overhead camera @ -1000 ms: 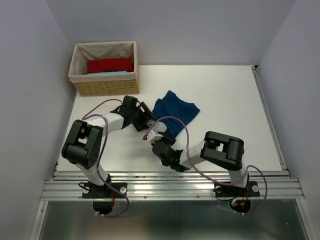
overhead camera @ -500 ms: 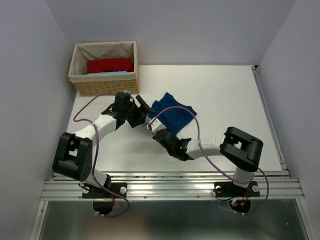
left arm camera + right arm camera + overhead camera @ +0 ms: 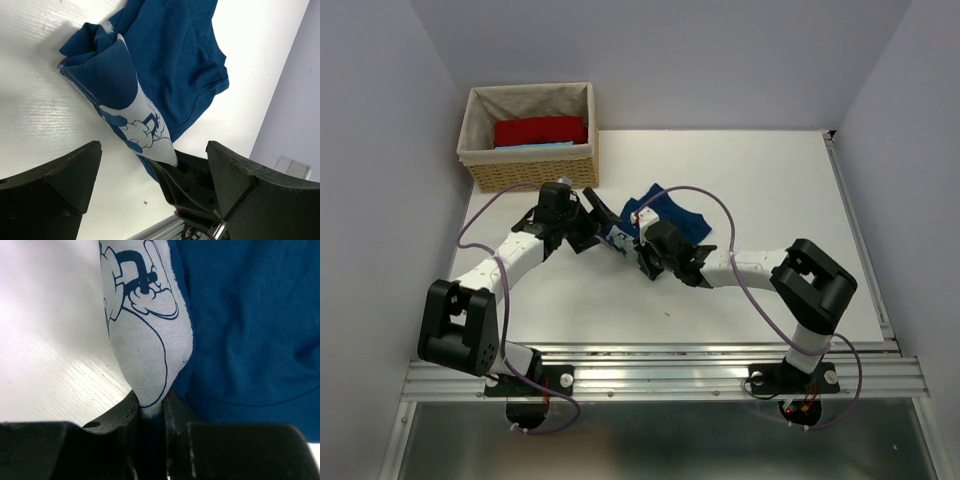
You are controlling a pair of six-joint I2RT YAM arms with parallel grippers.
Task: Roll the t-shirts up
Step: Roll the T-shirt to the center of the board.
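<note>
A dark navy t-shirt [image 3: 680, 215] lies bunched on the white table, right of the basket. A white printed patch with a blue cartoon [image 3: 142, 122] shows on its turned-over fold. My right gripper [image 3: 642, 243] is shut on that fold; in the right wrist view the white cloth [image 3: 142, 330] is pinched between the jaws of the gripper [image 3: 150, 412], with navy cloth [image 3: 250, 315] to the right. My left gripper [image 3: 600, 222] is open just left of the fold. In its wrist view, its fingers [image 3: 55, 185] stand wide apart on either side of the shirt [image 3: 175, 50], touching nothing.
A wicker basket [image 3: 532, 175] with a cloth liner stands at the far left corner, holding a folded red shirt [image 3: 540, 130] over a light blue item. The right arm's body [image 3: 195, 180] lies close under the left gripper. Walls close in on three sides.
The right gripper has turned almost on the spot with the shirt's near edge held, folding it over so the white patch shows. The left gripper has shifted left and away, staying open.
</note>
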